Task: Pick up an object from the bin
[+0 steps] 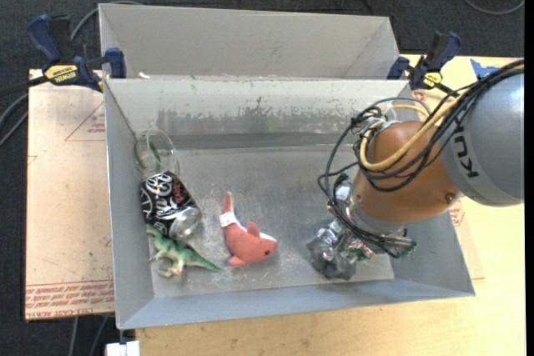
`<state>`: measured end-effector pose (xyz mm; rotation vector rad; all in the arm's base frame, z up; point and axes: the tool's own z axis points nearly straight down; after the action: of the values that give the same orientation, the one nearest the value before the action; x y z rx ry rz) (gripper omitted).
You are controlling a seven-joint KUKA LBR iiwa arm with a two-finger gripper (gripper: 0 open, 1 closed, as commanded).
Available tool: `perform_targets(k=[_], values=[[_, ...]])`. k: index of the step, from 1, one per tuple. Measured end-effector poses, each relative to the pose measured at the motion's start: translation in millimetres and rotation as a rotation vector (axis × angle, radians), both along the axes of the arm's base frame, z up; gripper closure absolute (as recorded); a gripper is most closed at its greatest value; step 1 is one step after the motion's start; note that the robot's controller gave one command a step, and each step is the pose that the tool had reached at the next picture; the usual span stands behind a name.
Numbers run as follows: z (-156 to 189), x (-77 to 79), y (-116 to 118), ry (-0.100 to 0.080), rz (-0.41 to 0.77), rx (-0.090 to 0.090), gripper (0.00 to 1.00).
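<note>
Dial set on the bin (250,117), 12 o'clock at the far wall.

Gripper (338,253): low, close to the floor at about 4–5 o'clock, under the orange wrist cover (400,179). Released or clenched: cannot tell, since cables and the cover crowd it. The dark grey lump right under it may be part of the tool or a small object; the view does not settle it. Nothing is visibly held.

Nearest clear candidate: pink fish toy (248,244), at 7 o'clock, lying flat on the floor. It is near the gripper but apart from it, off to the gripper's 9 o'clock.

Handling (judgement): looks soft and light, so it should squash rather than break, with low slip risk. Take it across the plump body, not by the thin tail at its 11 o'clock end.

Count:
- pink fish toy: 1
- green toy dinosaur (177,256): 1, at 8 o'clock, just beside the can
- crushed black can (169,203): 1, at 9 o'clock
- clear cup (155,151): 1, at 10 o'clock by the left wall

Four things in all, none heaped.
</note>
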<state>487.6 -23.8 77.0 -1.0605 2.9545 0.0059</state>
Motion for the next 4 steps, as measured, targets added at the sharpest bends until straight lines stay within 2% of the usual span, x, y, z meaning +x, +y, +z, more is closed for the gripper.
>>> perform_targets(k=[1, 2, 3, 4], values=[[0, 0.0, 0, 0.000, 0.000, 0.000, 1.00], [0, 19.6, -25, -0.001, 0.000, 0.001, 1.00], [22, -5.1, -40, 0.000, 0.070, 0.001, 1.00], [91, 17.4, -88, -0.011, -0.029, -0.001, 1.00]])
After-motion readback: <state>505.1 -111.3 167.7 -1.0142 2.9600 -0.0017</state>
